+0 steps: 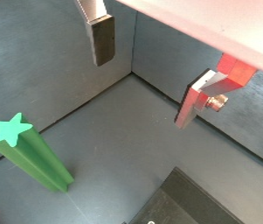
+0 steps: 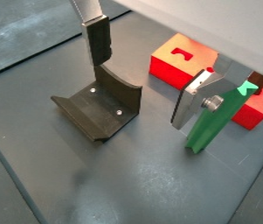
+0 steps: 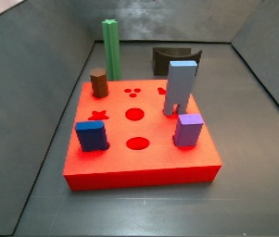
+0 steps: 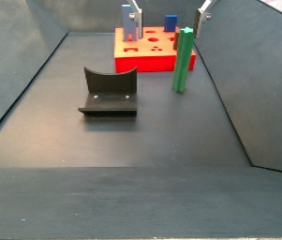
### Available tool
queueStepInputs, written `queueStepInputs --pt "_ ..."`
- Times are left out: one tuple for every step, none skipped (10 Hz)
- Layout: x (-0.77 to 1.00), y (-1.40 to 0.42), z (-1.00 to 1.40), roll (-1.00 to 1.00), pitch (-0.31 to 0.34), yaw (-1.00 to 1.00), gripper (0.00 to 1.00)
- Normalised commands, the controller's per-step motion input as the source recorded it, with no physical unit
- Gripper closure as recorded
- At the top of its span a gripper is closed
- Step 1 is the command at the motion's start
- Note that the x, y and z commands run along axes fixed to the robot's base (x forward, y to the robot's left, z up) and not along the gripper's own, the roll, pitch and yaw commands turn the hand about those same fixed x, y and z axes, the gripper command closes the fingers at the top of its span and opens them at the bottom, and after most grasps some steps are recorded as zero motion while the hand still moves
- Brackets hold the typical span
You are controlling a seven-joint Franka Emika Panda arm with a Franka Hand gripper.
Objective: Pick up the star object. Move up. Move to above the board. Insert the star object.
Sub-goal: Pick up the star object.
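Observation:
The star object (image 3: 110, 48) is a tall green ridged rod standing upright on the floor just off the board's (image 3: 142, 162) edge. It also shows in a side view (image 4: 181, 61) and in both wrist views (image 1: 31, 157) (image 2: 213, 122). The board (image 4: 150, 62) is a flat red block with shaped holes; a wrist view catches part of it (image 2: 175, 66). My gripper (image 1: 143, 94) (image 2: 140, 94) hangs open above the floor with nothing between its fingers. The rod stands outside one finger (image 2: 192, 103), not between the two.
A dark grey curved block (image 2: 99, 112) (image 4: 108, 94) (image 3: 172, 59) sits on the floor below the gripper. On the board stand a grey-blue pillar (image 3: 182, 88), a short brown cylinder (image 3: 99, 83), a blue block (image 3: 92, 136) and a purple block (image 3: 187, 130). Grey walls enclose the floor.

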Motion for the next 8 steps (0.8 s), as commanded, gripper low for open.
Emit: queueStepInputs --pt "0.00 0.01 -0.02 -0.02 -0.020 0.00 0.00" --pt "0.00 0.00 0.00 -0.03 -0.011 0.00 0.00" --pt "-0.06 -0.25 0.00 0.00 -0.029 0.02 0.00" --pt "-0.29 -0.64 0.13 0.04 -0.080 0.48 0.00" --pt "-0.30 -0.56 0.27 0.00 -0.161 0.65 0.00" --pt "-0.42 -0.50 0.29 0.01 -0.183 0.70 0.00" --pt "-0.34 -0.38 0.21 0.01 -0.149 0.83 0.00" --pt "-0.32 -0.40 0.04 0.02 -0.137 0.84 0.00"
